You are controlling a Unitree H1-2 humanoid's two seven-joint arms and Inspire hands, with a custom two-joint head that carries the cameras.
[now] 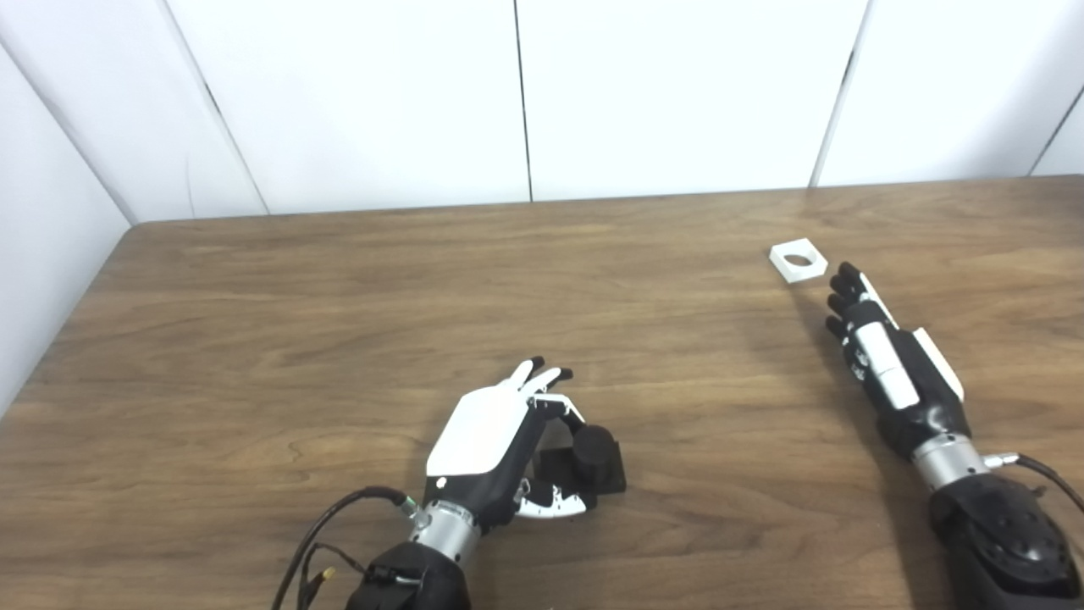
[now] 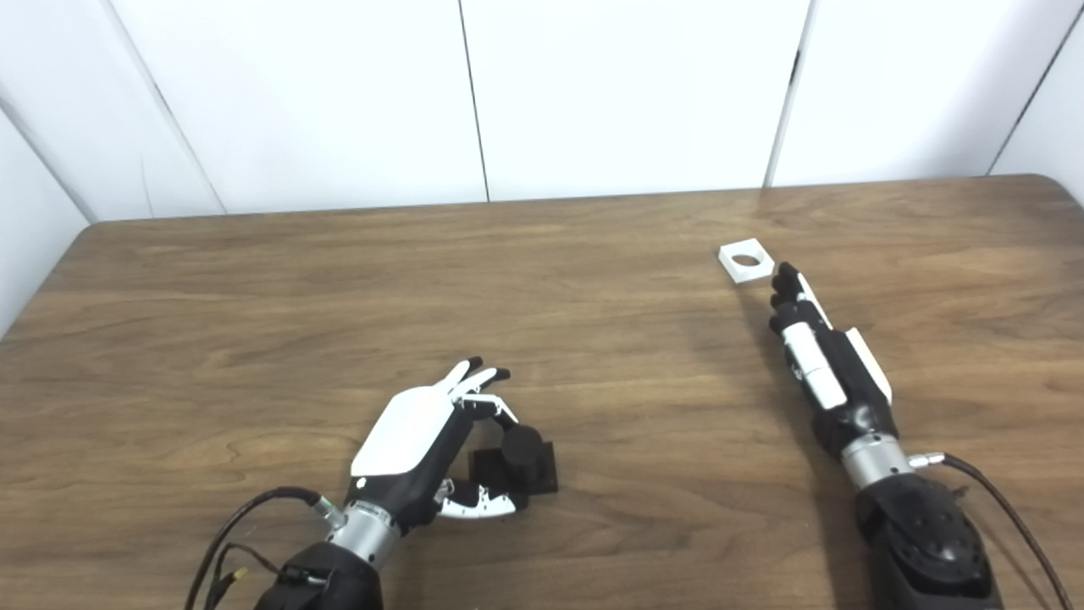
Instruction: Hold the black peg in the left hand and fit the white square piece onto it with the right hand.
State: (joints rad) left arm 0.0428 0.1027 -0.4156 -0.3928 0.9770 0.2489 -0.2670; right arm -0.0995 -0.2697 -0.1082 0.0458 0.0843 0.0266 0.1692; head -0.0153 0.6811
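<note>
While the peg (image 1: 593, 457) stands upright on its square black base on the table (image 1: 339, 296), the left hand (image 1: 495, 440) sits just left of it. In the left eye view that hand's fingers (image 1: 533, 374) are spread and curled loosely over the peg's far-left side, and its thumb (image 1: 555, 508) lies along the near side of the base. Whether any of them touch the peg, cannot tell; nothing is gripped or lifted. White square piece (image 1: 798, 260) lies flat, well right of the peg and farther back, round hole facing up. Right hand (image 1: 889, 364) is right of the peg, between it and the table's right edge, palm edge-on, fingers stretched straight and close together, holding nothing. Its fingertips (image 1: 847, 275) point at the square piece and stop just beside its near-right corner; contact unclear.

Right eye view: same layout, a little shifted. Peg (image 2: 521, 453) upright on its base near the table's front edge. Left hand (image 2: 423, 440) just left of the peg, fingers apart and arched over it, thumb low against the base's near side, no gap visible between the fingers and the peg's top. Square piece (image 2: 746, 261) flat, far right and back of the peg. Right hand (image 2: 826, 364) extended, fingers straight, tips just short of the piece.
</note>
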